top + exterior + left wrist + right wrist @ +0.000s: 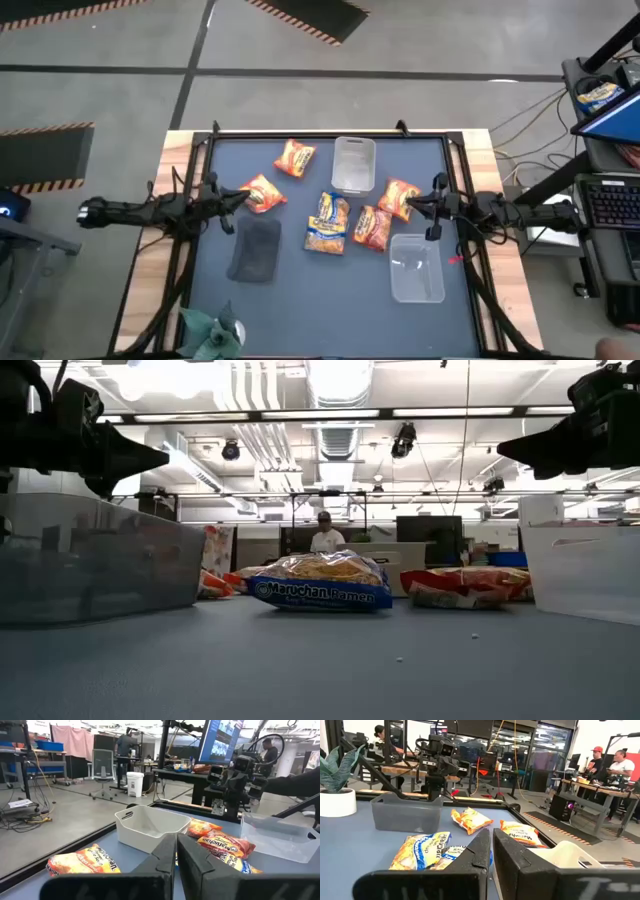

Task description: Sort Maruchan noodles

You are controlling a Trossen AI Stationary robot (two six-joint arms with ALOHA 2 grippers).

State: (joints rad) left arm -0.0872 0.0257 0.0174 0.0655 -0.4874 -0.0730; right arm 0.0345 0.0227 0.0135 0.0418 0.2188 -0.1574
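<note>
Nearest the front edge of the desk: lying flat, a clear tub on the right and a dark grey tub on the left.

Farther in, lying in the middle: two blue-and-yellow packets, overlapping, one behind the other, the nearer one's "Maruchan Ramen" print facing the low view. Just right of them, touching or nearly so, lying at a slight tilt: an orange packet.

Hovering level with these, at the left side, pointing inward: the left claw, fingers pressed together, tip just beside a second orange packet lying diagonally.

Hovering opposite, at the right side, pointing inward: the right claw, fingers likewise closed with nothing between them, tip at the edge of a third orange packet.

Farthest back: lying tilted, a fourth orange packet, and beside it, standing lengthwise front to back, a second clear tub.
</note>
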